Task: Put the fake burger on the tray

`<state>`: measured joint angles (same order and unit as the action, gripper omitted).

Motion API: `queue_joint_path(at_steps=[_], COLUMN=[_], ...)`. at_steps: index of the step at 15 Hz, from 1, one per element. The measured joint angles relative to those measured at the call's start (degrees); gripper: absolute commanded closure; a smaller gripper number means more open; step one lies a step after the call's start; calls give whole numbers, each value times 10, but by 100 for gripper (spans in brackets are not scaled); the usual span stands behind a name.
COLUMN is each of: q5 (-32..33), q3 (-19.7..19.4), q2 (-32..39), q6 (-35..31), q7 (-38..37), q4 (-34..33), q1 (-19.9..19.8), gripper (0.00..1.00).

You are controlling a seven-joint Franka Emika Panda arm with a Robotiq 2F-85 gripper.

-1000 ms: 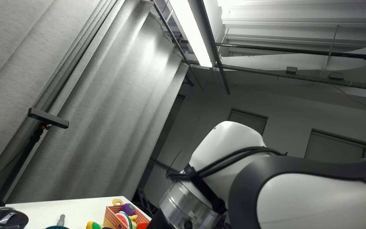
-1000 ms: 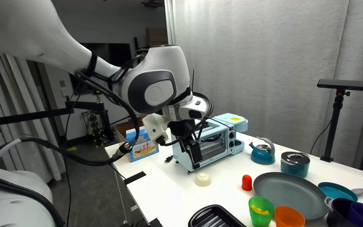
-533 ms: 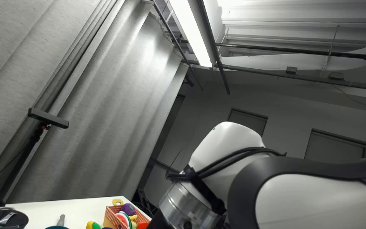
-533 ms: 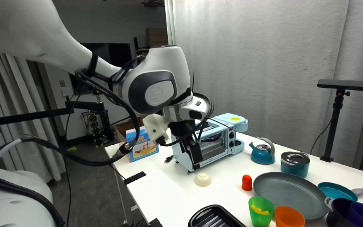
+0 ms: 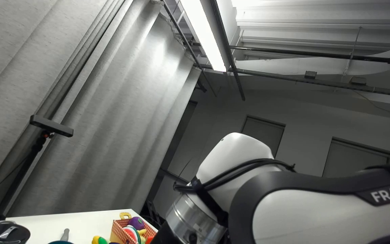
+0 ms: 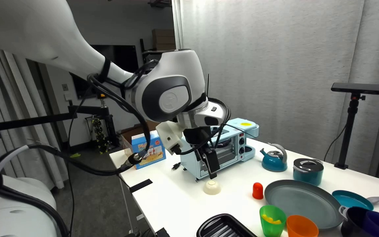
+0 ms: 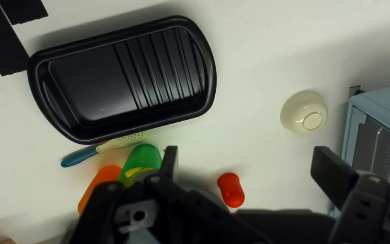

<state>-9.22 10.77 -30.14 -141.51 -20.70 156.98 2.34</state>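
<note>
Two fingers [image 7: 332, 175] of the gripper [image 7: 249, 166] stand wide apart over the counter [image 6: 183, 210] before me, with the black tray [image 7: 122, 79] near the robot-side edge and an upturned bowl [image 7: 301, 112] near the oven [image 6: 229, 151].

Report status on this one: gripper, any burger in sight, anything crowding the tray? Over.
Gripper open, nothing held. Fake burger not made out in any view. Black tray: green cup and perforated spoon near one edge.

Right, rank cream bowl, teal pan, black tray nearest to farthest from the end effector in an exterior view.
1. Cream bowl, upside down, lower middle.
2. Black tray, picture's bottom edge, partly cut off.
3. Teal pan, picture's right side.
</note>
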Motion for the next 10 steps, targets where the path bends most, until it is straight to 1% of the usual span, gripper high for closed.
queue_joint_path(at_steps=[5,10], q5=[37,64], q3=[-9,-23], q2=[31,64], q6=[-28,-31], q7=[0,0], q4=[-15,-38], q1=[-31,-62], gripper=[0,0])
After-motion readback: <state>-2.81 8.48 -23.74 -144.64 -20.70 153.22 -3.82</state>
